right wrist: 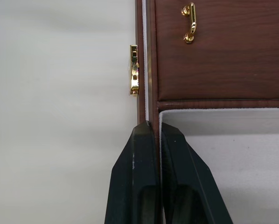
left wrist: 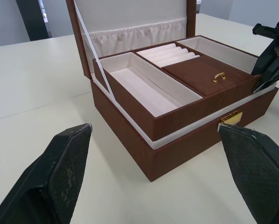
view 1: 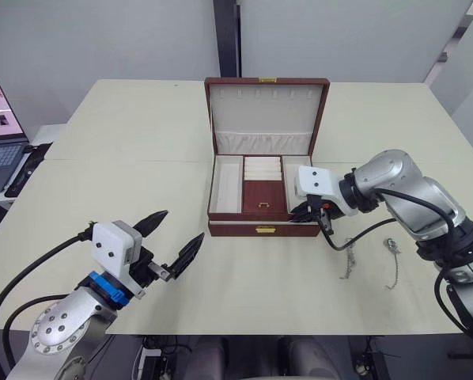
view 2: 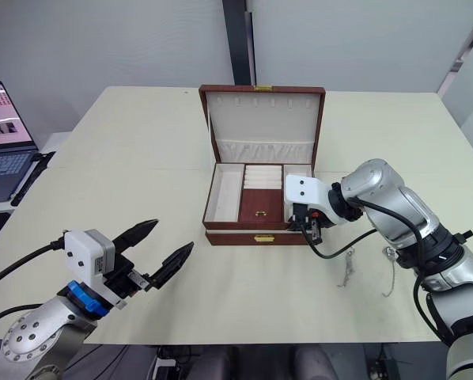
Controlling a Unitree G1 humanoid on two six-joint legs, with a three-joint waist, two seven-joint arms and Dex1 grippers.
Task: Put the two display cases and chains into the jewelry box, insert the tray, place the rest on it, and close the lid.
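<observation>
- Fingers (right wrist: 144,177) of right gripper (view 1: 314,210) pinched on front wall of tray (view 1: 278,214), at its right front corner.
- Tray seated in open jewelry box (view 1: 264,154) on table (view 1: 102,182).
- Left gripper (view 1: 172,239) spread wide, holding nothing, left of box front.
- Two chains (view 1: 369,257) lying on table right of box.

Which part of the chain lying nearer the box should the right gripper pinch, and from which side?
Judging by its pose, pinch the chain mid-length from straight above, fingers straddling it crosswise. It lies flat and thin on the table, running roughly toward the robot, so no side approach gets under it.
</observation>
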